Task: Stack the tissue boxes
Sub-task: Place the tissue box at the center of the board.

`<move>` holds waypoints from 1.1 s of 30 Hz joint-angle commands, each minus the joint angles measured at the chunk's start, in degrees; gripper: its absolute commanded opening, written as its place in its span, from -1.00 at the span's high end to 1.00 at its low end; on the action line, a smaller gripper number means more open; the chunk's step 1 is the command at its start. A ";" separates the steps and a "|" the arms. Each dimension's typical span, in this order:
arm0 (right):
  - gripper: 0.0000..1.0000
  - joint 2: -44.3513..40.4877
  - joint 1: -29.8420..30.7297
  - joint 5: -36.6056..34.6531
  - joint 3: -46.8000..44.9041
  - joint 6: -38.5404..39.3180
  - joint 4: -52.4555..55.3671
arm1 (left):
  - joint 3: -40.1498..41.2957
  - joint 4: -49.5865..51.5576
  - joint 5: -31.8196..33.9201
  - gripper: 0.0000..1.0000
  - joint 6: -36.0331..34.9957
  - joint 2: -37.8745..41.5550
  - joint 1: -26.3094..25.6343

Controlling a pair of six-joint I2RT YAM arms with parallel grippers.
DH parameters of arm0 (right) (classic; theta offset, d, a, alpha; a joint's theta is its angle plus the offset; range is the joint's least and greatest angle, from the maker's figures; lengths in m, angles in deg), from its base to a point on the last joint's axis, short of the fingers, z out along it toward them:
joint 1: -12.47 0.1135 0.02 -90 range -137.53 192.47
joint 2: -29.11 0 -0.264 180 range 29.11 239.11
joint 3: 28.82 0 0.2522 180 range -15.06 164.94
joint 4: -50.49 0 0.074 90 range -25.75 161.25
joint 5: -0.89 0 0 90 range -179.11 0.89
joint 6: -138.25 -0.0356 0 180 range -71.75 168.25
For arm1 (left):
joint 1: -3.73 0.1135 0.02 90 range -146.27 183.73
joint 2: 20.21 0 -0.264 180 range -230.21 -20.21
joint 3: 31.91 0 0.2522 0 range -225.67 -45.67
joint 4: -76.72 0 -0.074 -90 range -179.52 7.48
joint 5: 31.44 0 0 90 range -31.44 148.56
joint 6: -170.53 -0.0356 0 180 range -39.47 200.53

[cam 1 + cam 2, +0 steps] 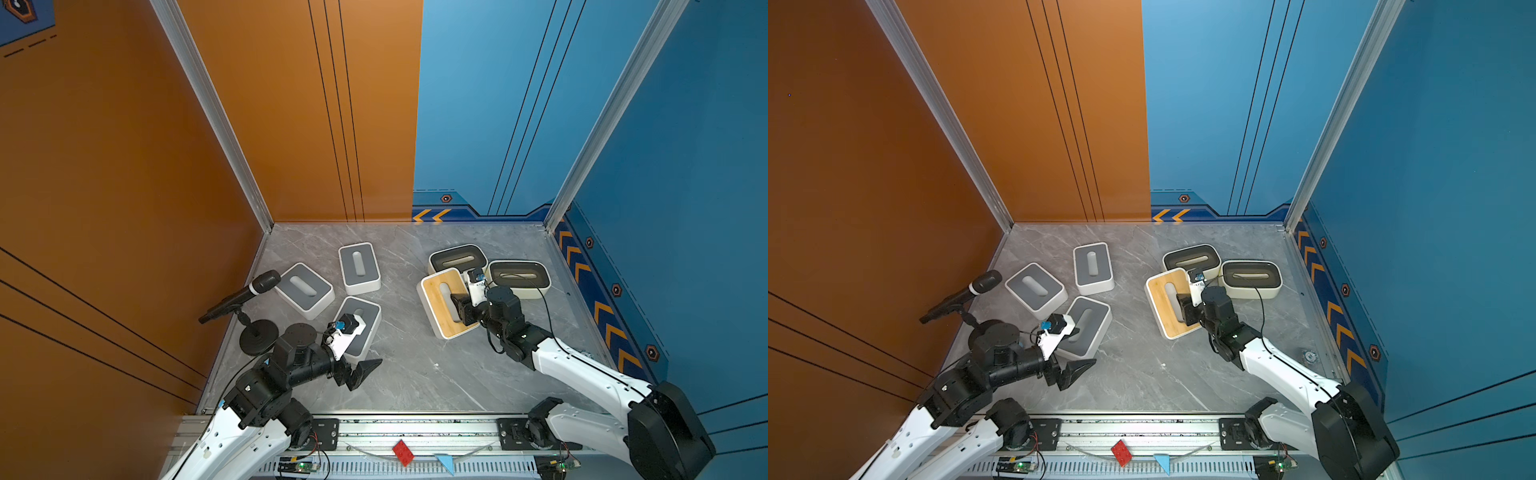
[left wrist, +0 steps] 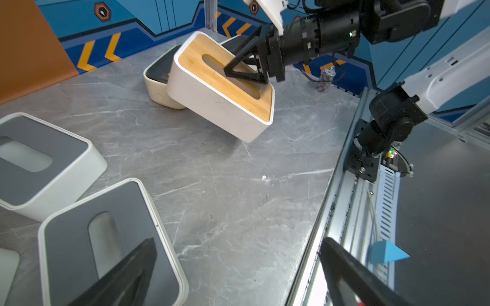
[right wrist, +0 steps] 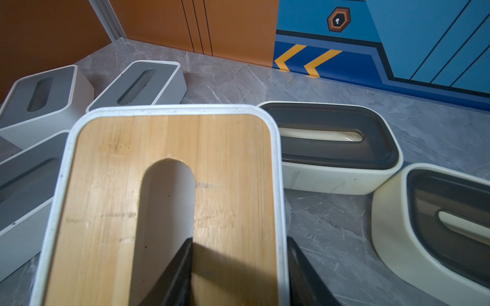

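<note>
At left, left tool (image 1: pixel 365 372) spread and empty, above bare tabletop (image 1: pixel 415 374), just beside the nearest of three grey boxes (image 1: pixel 304 291). Right of centre, bamboo box (image 2: pixel 212 87) tilted, one end raised; right tool (image 3: pixel 238 254) pinches its side wall, one finger in the slot, one outside. Risk: hold is off-centre, so the box may swing, slip or knock the cream boxes (image 1: pixel 519 276) just behind. Cannot tell whether bamboo box touches the nearer cream one; nearest grey box partly hidden by left wrist.
</note>
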 commanded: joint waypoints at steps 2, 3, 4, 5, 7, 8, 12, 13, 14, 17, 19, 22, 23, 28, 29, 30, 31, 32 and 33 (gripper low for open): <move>0.61 -0.75 0.92 4.47 5.21 3.69 2.19 | 0.95 1.94 2.53 -0.95 -0.27 1.97 -0.75; 0.61 -1.19 1.50 4.60 7.02 5.02 5.83 | 0.73 2.33 2.80 -0.95 -0.67 1.83 -0.48; 0.61 -1.54 2.03 4.53 8.22 6.14 8.31 | 0.71 2.44 2.70 -0.95 -1.04 1.71 -0.35; 0.61 -2.12 2.70 4.47 9.26 7.46 11.04 | 0.92 2.38 2.27 -0.95 -1.14 1.62 -0.18; 0.61 -3.47 3.81 4.19 10.71 9.19 15.17 | 1.15 2.00 0.80 -0.95 -1.36 1.08 -0.17; 0.61 -4.20 4.13 4.28 10.90 9.92 16.87 | 0.96 1.94 -0.47 -0.95 -1.41 0.78 -0.26; 0.61 -6.82 5.26 3.81 11.27 10.48 21.22 | 1.12 1.44 -1.22 -0.95 -1.27 1.52 -0.59; 0.61 -7.39 5.58 4.07 11.34 10.93 21.75 | 1.22 1.41 -0.79 -0.95 -1.23 2.03 -0.82; 0.62 -7.90 6.04 4.51 11.52 12.03 22.54 | 1.33 1.39 -0.51 -0.95 -1.31 2.48 -1.10; 0.63 -9.04 7.05 4.23 12.81 15.28 25.91 | 1.36 1.17 -0.24 -0.95 -1.32 3.50 -2.05; 0.63 -9.19 7.17 4.84 14.09 16.46 28.76 | 1.46 1.08 -0.16 -0.95 -1.43 3.63 -2.41; 0.62 -8.19 7.44 6.77 17.28 19.09 34.77 | 1.43 1.12 -0.13 -0.95 -1.45 3.65 -2.94; 0.63 -7.68 7.58 7.16 18.19 19.84 36.53 | 1.43 1.12 -0.07 -0.95 -1.46 3.70 -3.11; 0.64 -5.01 7.71 11.28 22.40 23.24 42.38 | 1.68 1.12 0.85 -0.95 -1.41 3.91 -4.03; 0.64 -4.30 7.71 12.43 23.42 23.90 43.73 | 1.76 1.12 1.04 -0.95 -1.49 3.84 -4.21; 0.65 -3.46 7.84 13.47 24.77 24.73 45.65 | 1.76 1.12 1.15 -0.95 -1.54 3.74 -4.38; 0.66 -2.72 8.03 14.33 26.08 25.67 47.40 | 1.75 1.12 1.12 -0.95 -1.54 3.66 -4.56; 0.67 -1.90 8.46 15.17 27.68 27.01 49.54 | 1.73 1.12 1.25 -0.95 -1.52 3.61 -4.69; 0.68 -1.19 8.94 15.91 29.31 28.40 51.92 | 1.69 1.12 1.27 -0.95 -1.52 3.65 -4.82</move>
